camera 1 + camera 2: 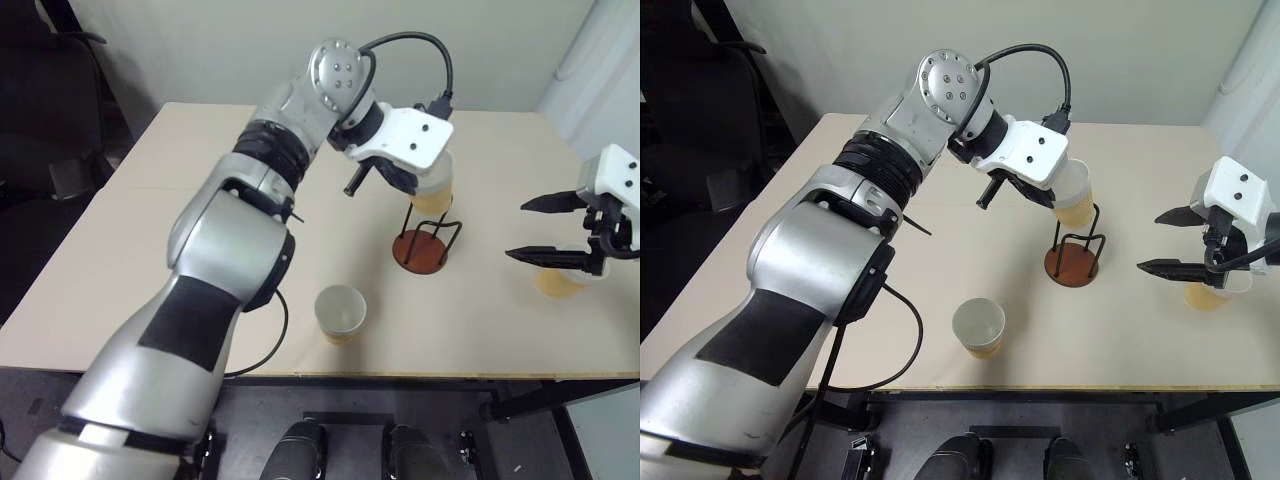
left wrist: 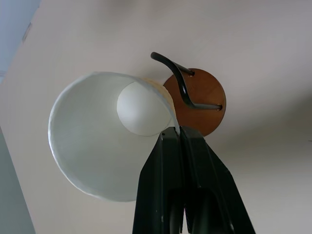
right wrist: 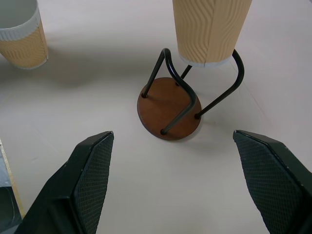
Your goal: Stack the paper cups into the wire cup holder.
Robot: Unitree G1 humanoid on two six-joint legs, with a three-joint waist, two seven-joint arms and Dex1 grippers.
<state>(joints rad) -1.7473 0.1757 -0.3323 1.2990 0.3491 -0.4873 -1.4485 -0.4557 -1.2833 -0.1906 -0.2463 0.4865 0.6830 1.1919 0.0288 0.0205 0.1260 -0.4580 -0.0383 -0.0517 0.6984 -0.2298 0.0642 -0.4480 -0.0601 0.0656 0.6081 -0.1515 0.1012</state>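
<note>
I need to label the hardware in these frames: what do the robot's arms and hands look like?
The left arm has silver shells with black joint bands, and a black cable loops to its white wrist housing. The left hand and the right hand each have two black fingers, the right's textured.

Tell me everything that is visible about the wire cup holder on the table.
The wire cup holder is a thin black wire frame of bent upright loops fixed into a round reddish-brown disc base that looks like wood. It stands upright on the pale table, towards the middle. A paper cup, pinched at its rim by the left gripper, hangs over it, its bottom between the loop tops.
</note>
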